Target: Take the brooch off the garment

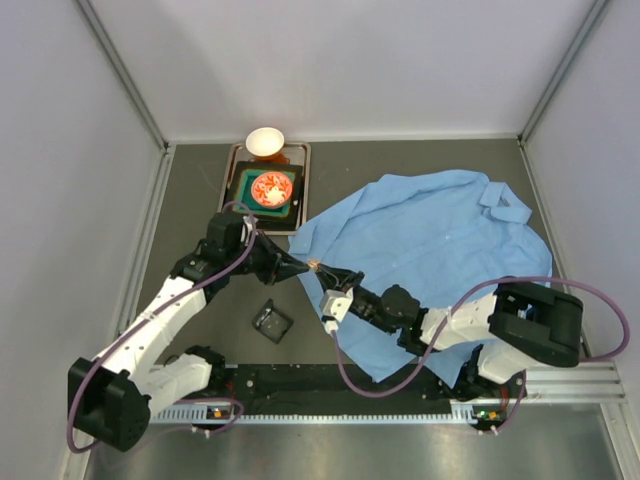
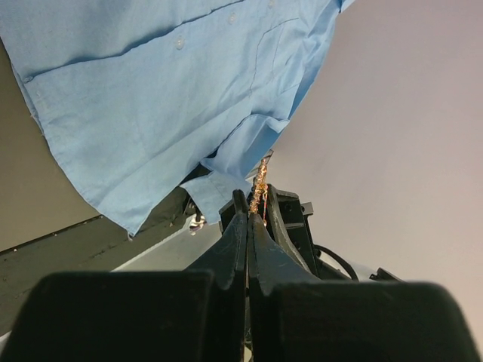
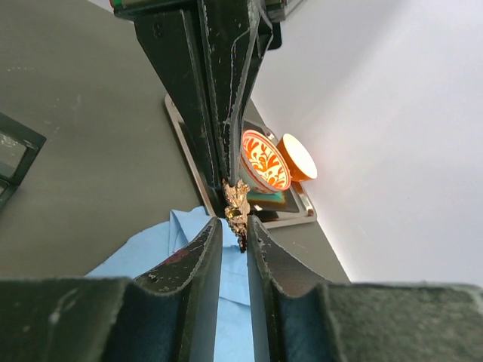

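I get soft, even overhead light and faint shadows; the cup (image 3: 298,157) burns out orange, the brooch (image 3: 237,202) is sharp, my wrist views' near edges blur

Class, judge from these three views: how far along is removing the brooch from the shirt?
Done: the left gripper is shut on the brooch. In hand: the right gripper has its jaws close around the brooch's lower end above the corner of the shirt; whether they pinch is unclear. Left: nothing; the brooch is held up above the shirt, so it is already pulled clear.
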Available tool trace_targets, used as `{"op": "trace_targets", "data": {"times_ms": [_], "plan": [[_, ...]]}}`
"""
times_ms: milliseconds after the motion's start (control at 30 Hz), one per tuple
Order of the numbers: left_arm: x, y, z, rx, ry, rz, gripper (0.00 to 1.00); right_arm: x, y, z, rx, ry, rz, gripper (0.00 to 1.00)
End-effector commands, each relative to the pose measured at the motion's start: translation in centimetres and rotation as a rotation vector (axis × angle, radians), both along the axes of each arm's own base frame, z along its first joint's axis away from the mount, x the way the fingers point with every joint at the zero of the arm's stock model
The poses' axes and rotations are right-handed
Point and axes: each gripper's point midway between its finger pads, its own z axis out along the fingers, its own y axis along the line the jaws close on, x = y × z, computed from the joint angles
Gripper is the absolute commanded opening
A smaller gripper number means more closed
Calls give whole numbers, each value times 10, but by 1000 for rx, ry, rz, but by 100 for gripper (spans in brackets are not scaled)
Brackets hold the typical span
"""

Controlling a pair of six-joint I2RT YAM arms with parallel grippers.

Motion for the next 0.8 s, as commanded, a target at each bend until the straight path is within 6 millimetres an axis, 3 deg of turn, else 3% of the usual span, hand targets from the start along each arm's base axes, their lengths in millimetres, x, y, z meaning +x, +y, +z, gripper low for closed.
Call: {"op": "trace_targets", "data": {"times_ms": [0,233,400,633,733,767], "plan": [[-3,-2,15,-41,-48,-14,0,2,8,17,42,-34,-15,18],[-5,-2,18,-48,-54,-17,0,4,11,19,42,-55,-40,14],[-7,-2,18,-51,-56,-21,0,5,11,24,40,-107,-78,0],[-7,9,10,-1,-70,37,0,-3,-1,42,120,-126,-124,0],[-6,11,8,24,-101,32,28,-5,-4,43,129,-78,-121,0],[-6,12,12,27,-137,28,42,-5,-5,41,133,-55,-121,0]]}}
